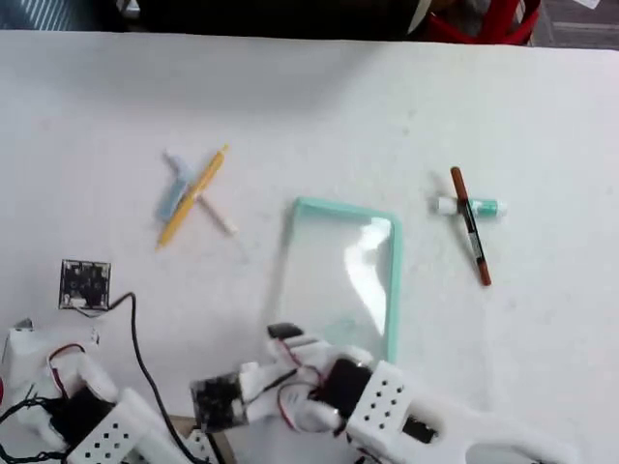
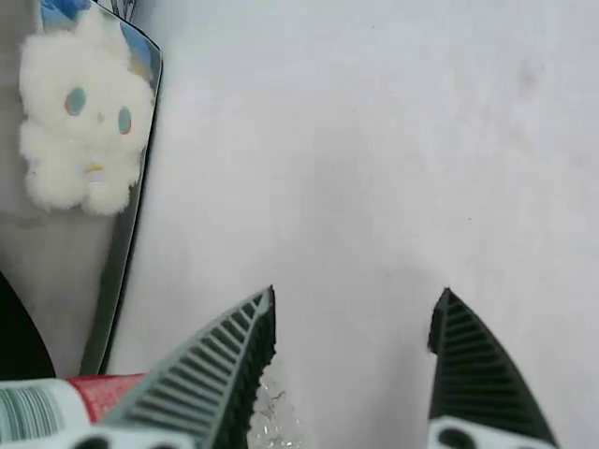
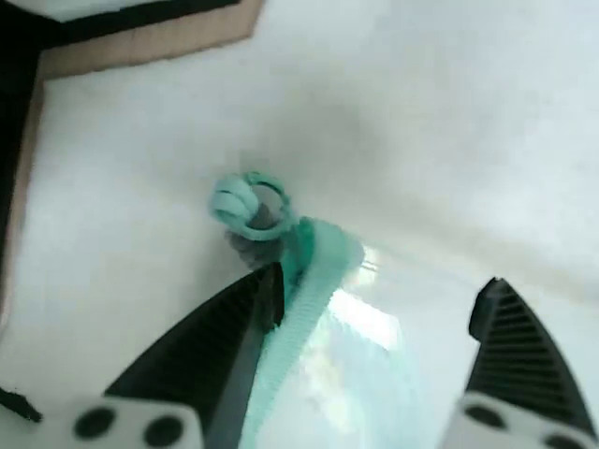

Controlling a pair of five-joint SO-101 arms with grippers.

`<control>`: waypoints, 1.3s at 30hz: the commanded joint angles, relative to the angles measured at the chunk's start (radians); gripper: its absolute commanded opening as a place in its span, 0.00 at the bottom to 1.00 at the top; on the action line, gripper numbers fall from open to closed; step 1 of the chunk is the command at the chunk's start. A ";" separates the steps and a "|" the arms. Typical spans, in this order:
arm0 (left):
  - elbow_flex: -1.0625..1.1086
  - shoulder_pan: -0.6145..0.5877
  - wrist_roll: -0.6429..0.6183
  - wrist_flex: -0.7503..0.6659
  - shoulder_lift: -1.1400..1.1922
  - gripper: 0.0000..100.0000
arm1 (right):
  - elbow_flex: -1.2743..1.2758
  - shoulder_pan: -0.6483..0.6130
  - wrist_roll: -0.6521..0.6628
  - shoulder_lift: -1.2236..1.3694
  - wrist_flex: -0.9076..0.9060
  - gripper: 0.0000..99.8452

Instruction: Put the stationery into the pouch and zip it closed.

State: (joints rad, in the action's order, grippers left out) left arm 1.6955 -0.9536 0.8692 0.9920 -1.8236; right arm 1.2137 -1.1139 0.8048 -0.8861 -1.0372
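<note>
Looks like a robotics lab bench: white table (image 1: 338, 97), bare circuit board (image 1: 85, 284), loose cable (image 1: 143, 365).

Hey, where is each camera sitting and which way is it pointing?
High view: fixed above, looking down on the table, pouch and brown marker; left arm and right arm at the picture's lower edge.
Left wrist view: on the left arm, facing the table; its open left gripper frames the view.
Right wrist view: on the right arm, facing the pouch's zipper pull; its open right gripper frames it.
Shared: high and right wrist views both show the pouch.
</note>
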 commanded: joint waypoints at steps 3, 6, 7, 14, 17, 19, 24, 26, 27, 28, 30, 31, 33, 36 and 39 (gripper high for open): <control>-0.003 0.002 0.003 -0.014 -0.004 0.27 | -0.005 0.280 0.100 -0.016 0.122 0.32; -0.003 0.041 0.002 -0.014 -0.004 0.27 | -0.005 0.384 0.100 -0.016 0.186 0.32; -0.003 0.058 0.002 -0.014 -0.004 0.27 | -0.005 0.401 0.100 -0.016 0.202 0.32; -0.003 0.154 -0.109 -0.012 -0.004 0.27 | 0.002 0.417 0.100 -0.016 0.222 0.15; -0.003 0.176 -0.135 -0.012 -0.004 0.27 | 0.020 0.418 0.101 -0.016 0.222 0.07; -0.003 0.189 -0.147 -0.012 -0.004 0.27 | 0.038 0.418 0.101 -0.016 0.222 0.07; -0.003 0.243 -0.149 -0.012 -0.004 0.27 | 0.141 0.420 0.101 -0.016 0.344 0.11; -0.003 0.263 -0.149 -0.012 -0.004 0.27 | 0.195 0.440 0.101 -0.016 0.420 0.15; -0.003 0.269 -0.149 -0.012 -0.004 0.27 | 0.212 0.453 0.101 -0.016 0.438 0.17; -0.003 0.271 -0.149 -0.012 -0.004 0.27 | 0.221 0.473 0.101 -0.016 0.441 0.19; -0.003 0.272 -0.149 -0.012 -0.004 0.27 | 0.239 0.509 0.100 -0.016 0.440 0.22; -0.003 0.272 -0.149 -0.012 -0.004 0.27 | 0.247 0.519 0.100 -0.018 0.440 0.22; -0.003 0.272 -0.149 -0.012 -0.004 0.27 | 0.256 0.519 0.100 -0.035 0.440 0.22; -0.003 0.274 -0.175 -0.012 -0.004 0.27 | 0.281 0.499 0.100 -0.091 0.446 0.22; -0.003 0.274 -0.229 -0.012 -0.004 0.27 | 0.311 0.509 0.100 -0.148 0.456 0.22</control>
State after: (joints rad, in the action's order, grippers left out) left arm 1.6955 -0.6943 0.6866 0.9920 -1.8236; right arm 1.5159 -0.6153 0.9030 -0.9874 -0.6030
